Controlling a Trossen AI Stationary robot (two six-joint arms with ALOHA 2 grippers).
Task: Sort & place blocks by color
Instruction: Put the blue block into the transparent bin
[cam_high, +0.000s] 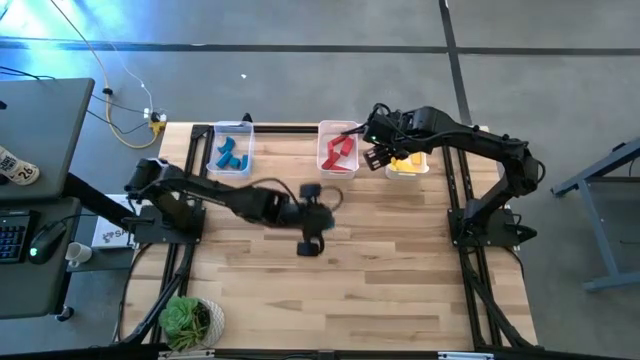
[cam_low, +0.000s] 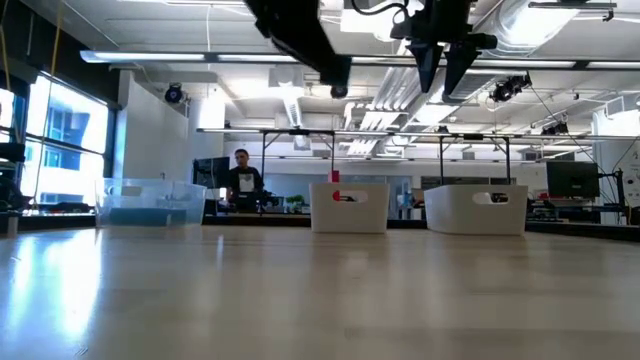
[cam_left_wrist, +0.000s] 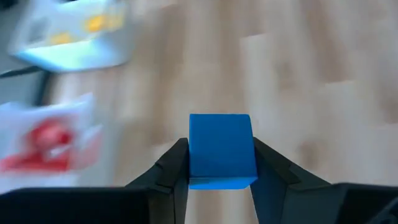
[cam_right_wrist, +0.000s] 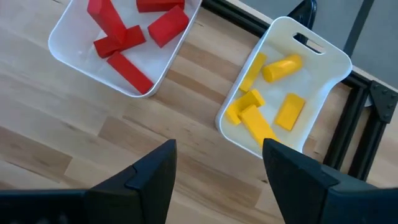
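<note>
Blue, stiff and light, the cube (cam_left_wrist: 222, 150) sits clamped flat-sided in our left end effector (cam_left_wrist: 221, 163) near the red bin (cam_high: 339, 149), right end effector (cam_right_wrist: 217, 163) apart.

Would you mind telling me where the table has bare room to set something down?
The near half of the table is bare, between the plant and the right edge. It is crowded along the far edge: blue bin, red bin, yellow bin, right gripper above. Mid-table, the left gripper holds a blue block.

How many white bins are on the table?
3, in a row along the far edge: blue bin, red bin, yellow bin partly under the right arm.
</note>
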